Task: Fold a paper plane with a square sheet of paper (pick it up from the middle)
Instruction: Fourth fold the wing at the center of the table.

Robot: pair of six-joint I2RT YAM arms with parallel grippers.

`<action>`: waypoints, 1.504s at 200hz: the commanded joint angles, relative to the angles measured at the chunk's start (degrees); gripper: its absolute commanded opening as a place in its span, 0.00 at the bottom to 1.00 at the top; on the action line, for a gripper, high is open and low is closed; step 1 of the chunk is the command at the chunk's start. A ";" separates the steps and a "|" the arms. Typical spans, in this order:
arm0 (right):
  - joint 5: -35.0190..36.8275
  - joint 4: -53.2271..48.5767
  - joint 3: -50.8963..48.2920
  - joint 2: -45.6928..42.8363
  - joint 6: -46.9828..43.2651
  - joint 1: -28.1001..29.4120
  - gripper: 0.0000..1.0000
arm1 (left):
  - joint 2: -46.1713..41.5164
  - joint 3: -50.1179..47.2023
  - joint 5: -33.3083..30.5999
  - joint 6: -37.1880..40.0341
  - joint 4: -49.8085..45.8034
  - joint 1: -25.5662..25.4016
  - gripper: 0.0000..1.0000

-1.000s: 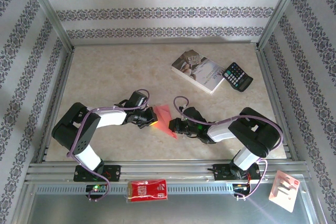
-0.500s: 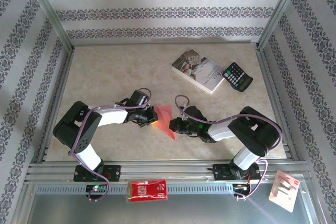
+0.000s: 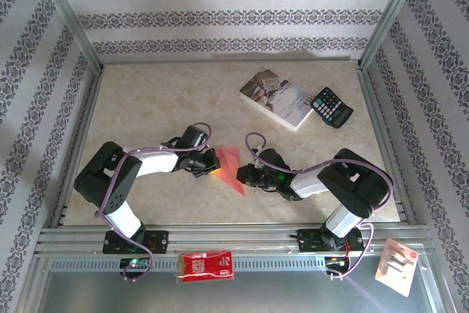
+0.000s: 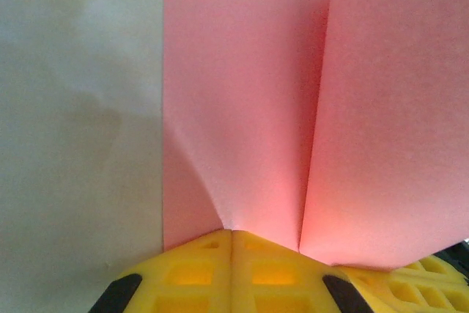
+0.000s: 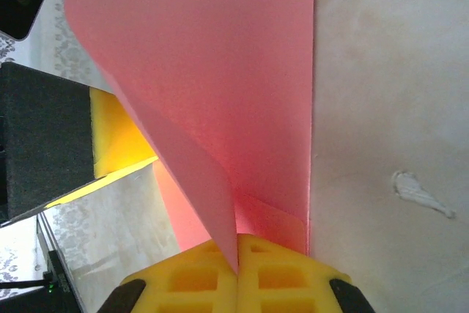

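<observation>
The square sheet of paper (image 3: pixel 231 166) is pink-red and bent upward between my two grippers, low over the table's front middle. My left gripper (image 3: pixel 215 163) is shut on the sheet's left edge. In the left wrist view its yellow fingertips (image 4: pixel 231 238) meet on the paper (image 4: pixel 242 108), and a raised fold stands to their right. My right gripper (image 3: pixel 246 176) is shut on the opposite edge. In the right wrist view its fingertips (image 5: pixel 238 254) pinch a curled flap of the paper (image 5: pixel 220 56), with the left gripper's yellow finger (image 5: pixel 113 130) beyond it.
A paperback book (image 3: pixel 277 98) and a black calculator (image 3: pixel 331 107) lie at the back right of the table. A small red packet (image 3: pixel 207 265) sits on the front rail, and a white-and-pink card (image 3: pixel 396 265) lies at the bottom right. Metal frame posts border the table.
The left gripper has edged slightly right toward the right gripper, bunching the paper a little more. Both grips are unchanged.
</observation>
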 commanded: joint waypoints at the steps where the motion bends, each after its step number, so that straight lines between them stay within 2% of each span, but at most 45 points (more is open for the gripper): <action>1: 2.50 -0.43 -2.13 1.43 0.54 -0.49 0.00 | -1.71 0.35 -2.32 1.13 -2.84 -0.50 0.05; 76: 4.45 2.68 -4.94 1.38 1.37 0.11 0.00 | -2.23 0.42 -2.32 1.38 -2.78 -0.59 0.05; 162: 3.12 17.56 -6.48 6.13 2.38 0.28 0.00 | -0.19 -1.78 -1.88 0.90 -0.42 -1.38 0.03; 256: 8.76 16.30 -7.91 3.79 4.14 2.06 0.00 | 0.23 -3.46 -2.03 -0.33 0.91 -2.14 0.00; 301: 6.23 13.91 -7.12 1.47 1.53 1.90 0.00 | -1.17 -2.02 -3.83 1.38 -1.49 -2.06 0.00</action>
